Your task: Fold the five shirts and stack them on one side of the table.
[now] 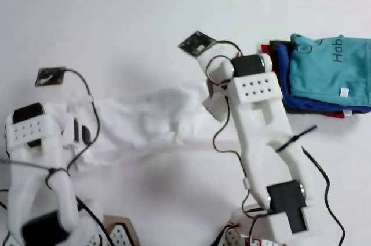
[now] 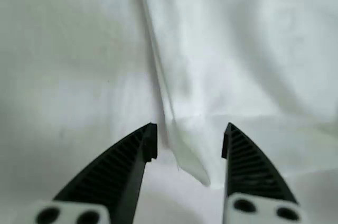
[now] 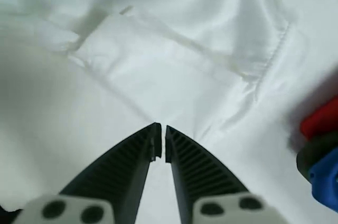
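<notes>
Now I fold the white shirt: my right gripper is shut and empty above it, and the spread left gripper must close next.

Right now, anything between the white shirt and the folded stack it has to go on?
Only the right arm itself, lying between the white shirt and the stack, its hand shut and empty above the shirt. Nothing else visible between them.

the white shirt is soft matt cloth, the fingers ribbed black plastic.
</notes>
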Action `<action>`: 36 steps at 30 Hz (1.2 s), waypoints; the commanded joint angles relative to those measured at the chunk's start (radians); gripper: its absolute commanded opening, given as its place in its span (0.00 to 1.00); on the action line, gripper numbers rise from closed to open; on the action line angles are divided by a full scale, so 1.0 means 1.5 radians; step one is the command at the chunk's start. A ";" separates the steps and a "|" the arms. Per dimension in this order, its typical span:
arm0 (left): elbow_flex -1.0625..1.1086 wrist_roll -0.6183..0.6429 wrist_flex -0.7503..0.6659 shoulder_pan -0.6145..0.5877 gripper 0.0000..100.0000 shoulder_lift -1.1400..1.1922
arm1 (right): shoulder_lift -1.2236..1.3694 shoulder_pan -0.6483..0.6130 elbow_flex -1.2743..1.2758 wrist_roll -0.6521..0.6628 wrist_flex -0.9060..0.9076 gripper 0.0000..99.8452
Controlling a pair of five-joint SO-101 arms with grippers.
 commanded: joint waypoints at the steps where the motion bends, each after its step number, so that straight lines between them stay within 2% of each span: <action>1: -0.057 0.016 -0.012 -0.018 0.24 0.065 | -0.067 0.007 0.024 0.028 0.006 0.02; 5: -0.108 0.019 -0.012 -0.037 0.23 0.152 | -0.116 0.009 0.075 0.046 0.005 0.02; 10: -0.168 0.069 -0.013 -0.038 0.23 0.275 | -0.175 0.030 0.117 0.047 0.002 0.02; 18: -0.228 0.074 -0.015 0.046 0.23 0.457 | -0.217 0.067 0.126 0.047 0.004 0.02; 29: -0.310 0.070 0.062 0.090 0.23 0.537 | -0.231 0.068 0.126 0.047 0.006 0.02; 36: -0.348 0.070 0.088 0.140 0.06 0.574 | -0.232 0.068 0.126 0.047 0.006 0.02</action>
